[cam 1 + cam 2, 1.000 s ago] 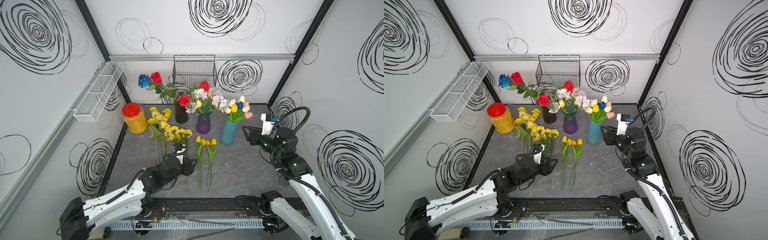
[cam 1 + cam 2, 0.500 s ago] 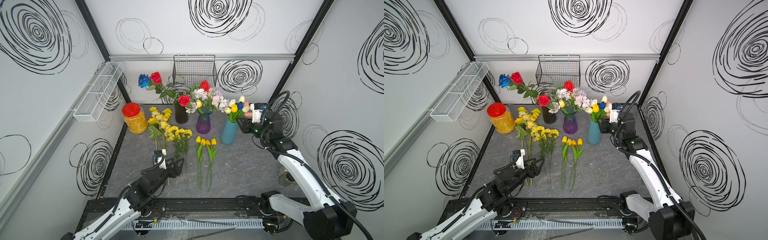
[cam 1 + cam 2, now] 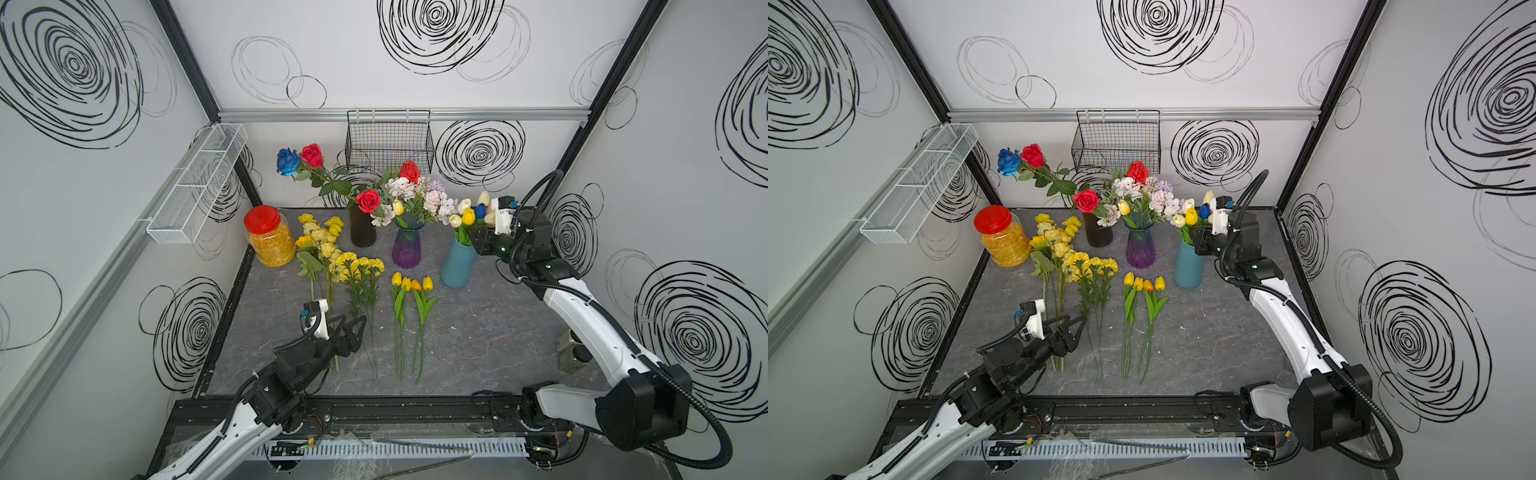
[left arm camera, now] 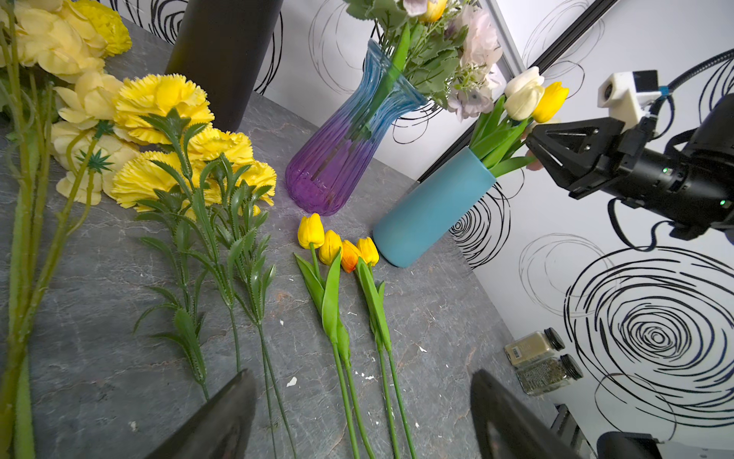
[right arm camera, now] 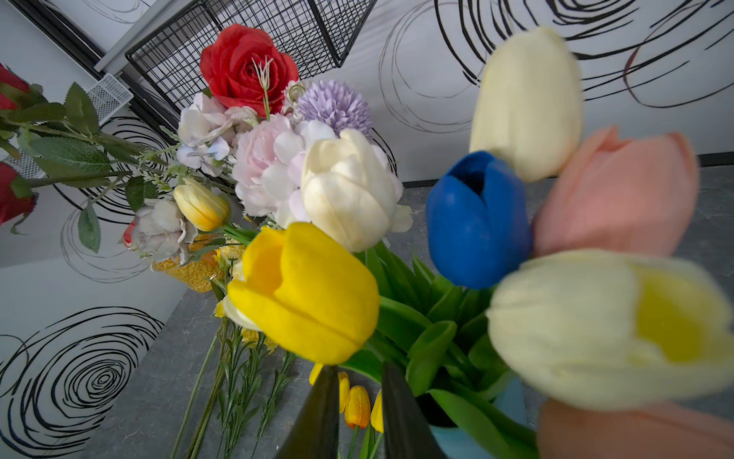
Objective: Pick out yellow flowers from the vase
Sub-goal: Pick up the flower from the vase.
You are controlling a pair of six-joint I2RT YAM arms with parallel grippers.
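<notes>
Here, judging by the table (image 3: pixel 478 332), the task is running well past its midpoint. Most of the yellow flowers (image 3: pixel 328 249) are already lying on it in rows, heads toward the vases. They include papery ruffled blooms, fringed carnations (image 3: pixel 361 266) on thin wiry stems, and waxy laid tulips (image 3: pixel 411 284) with broad smooth leaves.

Two yellow blooms are standing in vases and awaiting removal. One is a glossy, cup-shaped standing tulip (image 5: pixel 306 294) in the matte blue vase (image 3: pixel 457 266), among white, blue and pink ones. The other is a small bud (image 3: pixel 398 207) in the ribbed glass purple vase (image 3: pixel 406 249).

The right gripper (image 5: pixel 359 413) is sitting just under the standing tulip's bloom, near the blue vase's mouth. Its jaws are standing a narrow slit apart, and whether a stem is pinched between them cannot be told. The left gripper (image 3: pixel 353 320) is hovering low over the laid stems, jaws spread wide and holding nothing.
</notes>
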